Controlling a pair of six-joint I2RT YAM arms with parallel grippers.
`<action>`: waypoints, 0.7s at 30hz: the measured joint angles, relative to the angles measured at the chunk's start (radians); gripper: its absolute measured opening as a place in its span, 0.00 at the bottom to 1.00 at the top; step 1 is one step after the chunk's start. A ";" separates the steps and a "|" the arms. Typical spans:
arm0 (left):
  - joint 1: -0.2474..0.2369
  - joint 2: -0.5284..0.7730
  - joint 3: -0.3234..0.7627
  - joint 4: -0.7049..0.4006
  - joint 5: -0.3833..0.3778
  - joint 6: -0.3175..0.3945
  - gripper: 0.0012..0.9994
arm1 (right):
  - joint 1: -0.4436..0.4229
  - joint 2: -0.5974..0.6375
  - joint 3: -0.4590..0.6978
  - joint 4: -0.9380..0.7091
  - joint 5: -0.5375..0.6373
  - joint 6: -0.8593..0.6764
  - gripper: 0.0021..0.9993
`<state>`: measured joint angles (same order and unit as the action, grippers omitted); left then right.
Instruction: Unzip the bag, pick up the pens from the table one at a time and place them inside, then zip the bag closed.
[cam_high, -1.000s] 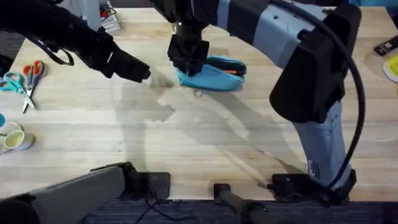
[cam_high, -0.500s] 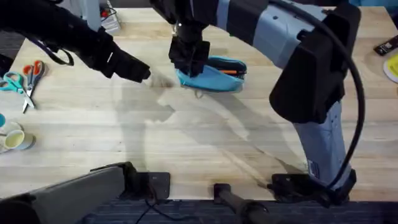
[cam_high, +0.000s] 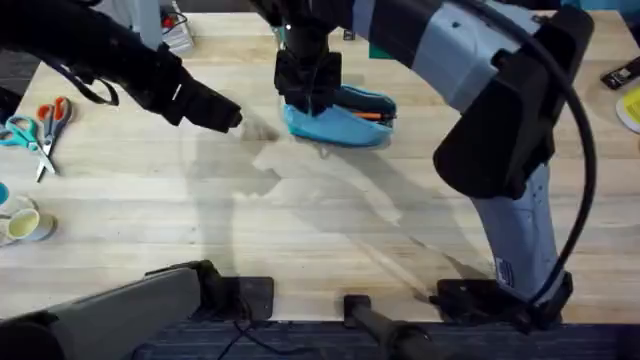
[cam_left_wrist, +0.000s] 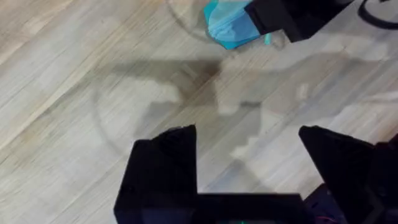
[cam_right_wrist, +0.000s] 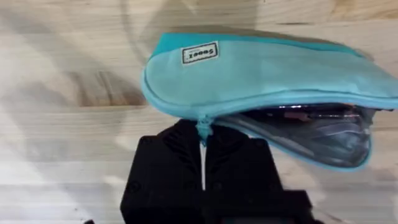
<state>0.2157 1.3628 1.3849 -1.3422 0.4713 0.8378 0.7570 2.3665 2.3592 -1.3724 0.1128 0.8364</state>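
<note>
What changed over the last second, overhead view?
The right gripper shifted slightly toward the far edge of the table, staying at the left end of the bag. In the right wrist view its fingers are closed at the zipper pull. The bag is partly open, an orange pen showing inside. The left gripper, open and hovering over bare table, and the scissors stayed put.

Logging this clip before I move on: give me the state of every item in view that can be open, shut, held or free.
bag: lying on the table, zipper partly open, an orange pen showing inside.
right gripper: shut on the zipper pull at the bag's end.
left gripper: open, empty, over bare table.
scissors: lying closed at the table's left edge, untouched.
</note>
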 joint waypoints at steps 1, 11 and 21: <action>0.000 0.000 0.000 0.000 0.000 0.000 0.99 | 0.000 0.000 0.009 -0.004 0.000 -0.003 0.03; 0.000 0.000 0.000 0.000 0.000 0.000 0.99 | 0.000 0.000 0.032 -0.027 0.000 -0.030 0.03; 0.000 0.000 0.000 0.005 0.000 0.000 0.99 | 0.000 0.000 0.033 -0.057 -0.004 -0.034 0.03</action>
<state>0.2157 1.3628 1.3849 -1.3376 0.4713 0.8376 0.7570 2.3665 2.3917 -1.4296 0.1085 0.8028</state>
